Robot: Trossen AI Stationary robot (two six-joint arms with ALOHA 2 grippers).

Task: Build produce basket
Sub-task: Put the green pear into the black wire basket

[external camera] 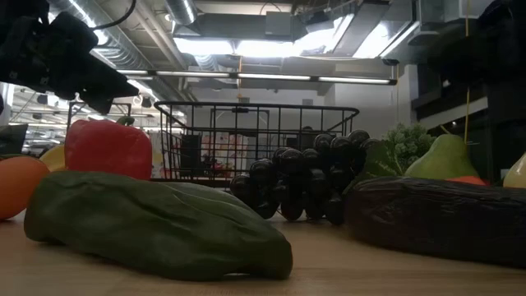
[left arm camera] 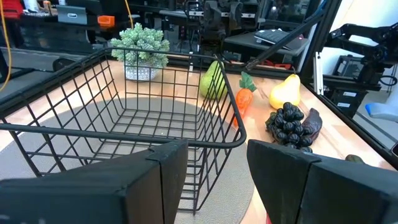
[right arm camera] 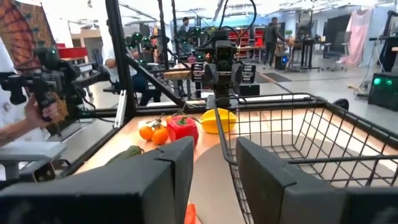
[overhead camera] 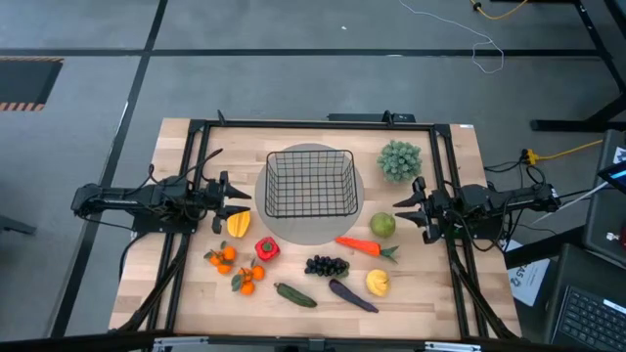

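The basket stands empty on a grey disc at the middle of the far half of the wooden counter. The left gripper hovers at the basket's left side with its jaws open and holding nothing; the right gripper hovers at the basket's right side, its jaws parted and likewise holding nothing. All the produce lies on the counter outside the basket. A yellow piece lies just below the left gripper, with a red pepper near it and the tangerines grouped toward the left edge. A cucumber and an eggplant lie along the near edge, with the grapes between and behind them. A carrot lies just off the disc's near right rim, a lemon sits nearer the front, and a green pear rests beside the right gripper. A bushy plant stands at the far right of the basket. In the right wrist view, a person's hand shows beyond the counter.
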